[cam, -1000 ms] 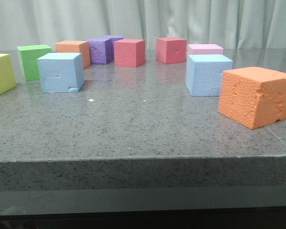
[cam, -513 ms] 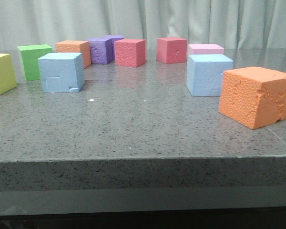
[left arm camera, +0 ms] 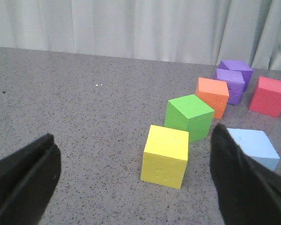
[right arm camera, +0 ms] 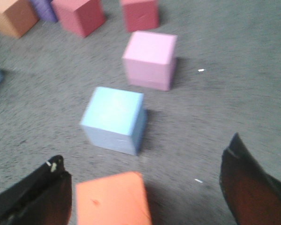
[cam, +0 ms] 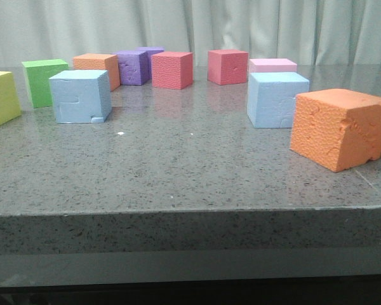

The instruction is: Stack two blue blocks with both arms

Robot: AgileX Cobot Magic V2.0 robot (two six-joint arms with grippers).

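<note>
Two blue blocks apart on a grey worktop (cam: pixel 178 171): left blue block (cam: pixel 80 96) at 10 o'clock beside a green cube (cam: pixel 43 81), right blue block (cam: pixel 276 99) at 2 o'clock, before a pink cube (cam: pixel 273 65). Left gripper (left arm camera: pixel 136 180) fingers spread wide, empty, above a yellow cube (left arm camera: pixel 165 155). Right gripper (right arm camera: pixel 145 187) fingers likewise released, over an orange cube (right arm camera: pixel 112 199).

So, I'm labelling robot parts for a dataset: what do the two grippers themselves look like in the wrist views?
Only the fingers show. The left gripper has two matte black, wedge-shaped fingers with angular edges. The right gripper has similar dark fingers, blurred, with a small pale fleck near one tip. No cables, markings or arm links are visible, and neither gripper appears in the front view.
</note>
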